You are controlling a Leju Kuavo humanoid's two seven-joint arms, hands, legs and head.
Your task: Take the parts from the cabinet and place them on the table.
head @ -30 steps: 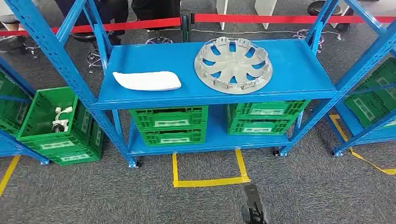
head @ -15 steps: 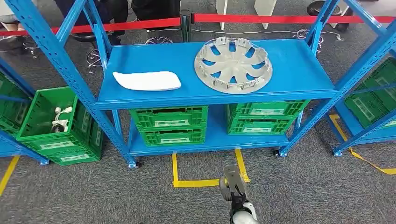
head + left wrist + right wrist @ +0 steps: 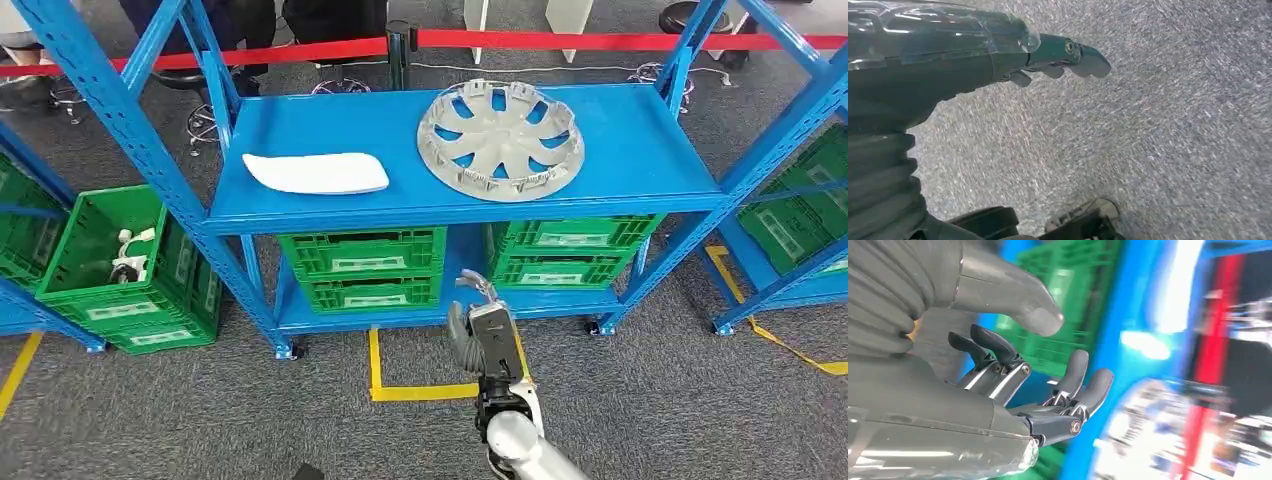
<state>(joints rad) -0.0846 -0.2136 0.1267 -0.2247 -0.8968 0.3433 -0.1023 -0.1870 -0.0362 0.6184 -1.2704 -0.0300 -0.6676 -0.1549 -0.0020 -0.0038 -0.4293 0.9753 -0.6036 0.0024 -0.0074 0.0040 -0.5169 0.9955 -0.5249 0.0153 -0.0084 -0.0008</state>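
Facing the wheel cover (image 3: 499, 139) (blurred at the wrist), the right hand (image 3: 481, 334) spreads, holding nothing.

Blue uprights (image 3: 150, 130) flanking open shelf (image 3: 620, 140)

blur: shelf (image 3: 1128, 340) and red barrier (image 3: 1208, 370) beyond right hand (image 3: 1013, 375) smeared | cut off: left hand (image 3: 948, 65) by frame edge
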